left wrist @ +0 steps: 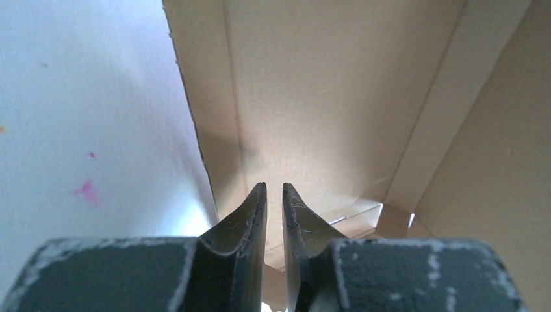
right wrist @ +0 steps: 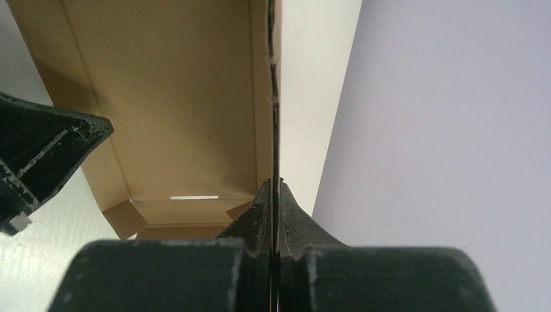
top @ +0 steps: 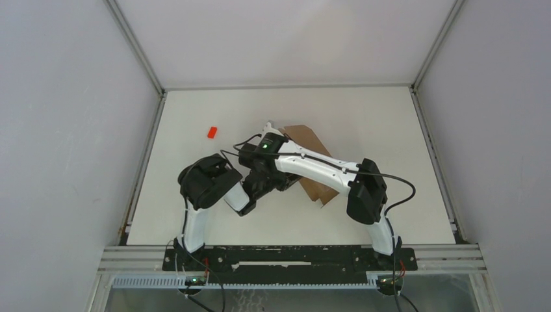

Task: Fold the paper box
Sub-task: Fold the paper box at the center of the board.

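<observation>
The paper box point(top: 316, 185) is plain brown cardboard, lying mid-table and mostly hidden under my right arm. Both wrists meet at its left end in the top view. My right gripper point(right wrist: 273, 183) is shut on the thin top edge of one raised side wall point(right wrist: 273, 97), seen edge-on. The open inside of the paper box point(right wrist: 169, 97) lies to the left of that wall, with a slit in its far wall. My left gripper point(left wrist: 274, 186) points into the box interior point(left wrist: 325, 97). Its jaws stand a narrow gap apart with nothing between them. One of its fingers point(right wrist: 45, 156) shows in the right wrist view.
A tiny red block point(top: 212, 132) lies on the white table point(top: 364, 117) to the left of the box. Grey walls close the table in at the left, the back and the right. A pink stain point(left wrist: 86, 192) marks the table beside the box.
</observation>
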Tool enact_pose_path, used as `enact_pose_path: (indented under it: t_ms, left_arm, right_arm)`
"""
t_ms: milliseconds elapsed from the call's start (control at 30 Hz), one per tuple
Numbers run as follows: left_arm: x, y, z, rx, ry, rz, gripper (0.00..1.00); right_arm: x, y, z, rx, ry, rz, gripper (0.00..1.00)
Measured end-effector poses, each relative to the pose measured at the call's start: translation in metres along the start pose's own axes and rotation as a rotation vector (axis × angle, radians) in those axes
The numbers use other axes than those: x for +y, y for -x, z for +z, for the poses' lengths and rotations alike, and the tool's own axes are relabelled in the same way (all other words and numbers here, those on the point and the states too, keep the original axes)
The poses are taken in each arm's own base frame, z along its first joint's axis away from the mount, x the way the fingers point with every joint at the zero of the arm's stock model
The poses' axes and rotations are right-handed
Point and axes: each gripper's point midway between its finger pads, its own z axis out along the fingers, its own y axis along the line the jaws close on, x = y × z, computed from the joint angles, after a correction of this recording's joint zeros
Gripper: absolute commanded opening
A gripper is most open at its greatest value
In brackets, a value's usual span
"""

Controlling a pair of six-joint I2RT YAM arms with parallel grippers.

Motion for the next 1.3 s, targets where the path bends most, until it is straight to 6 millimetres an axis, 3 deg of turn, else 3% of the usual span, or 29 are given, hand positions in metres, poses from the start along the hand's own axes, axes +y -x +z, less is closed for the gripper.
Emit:
enact_pose_path:
  t_ms: [400, 867, 1300]
  left_arm:
    - [0.019, -0.004, 0.01, 0.038, 0.097, -0.013, 0.19]
    - [0.025, -0.012, 0.013, 0.084, 0.121, -0.042, 0.19]
    - [0.027, -0.012, 0.013, 0.091, 0.118, -0.047, 0.19]
  right_arm:
    - [0.005, 0.001, -0.007, -0.019, 0.007, -0.023, 0.0]
    - [0.014, 0.004, -0.008, -0.005, 0.027, -0.063, 0.0]
    - [0.023, 0.016, -0.032, -0.011, 0.177, 0.001, 0.0]
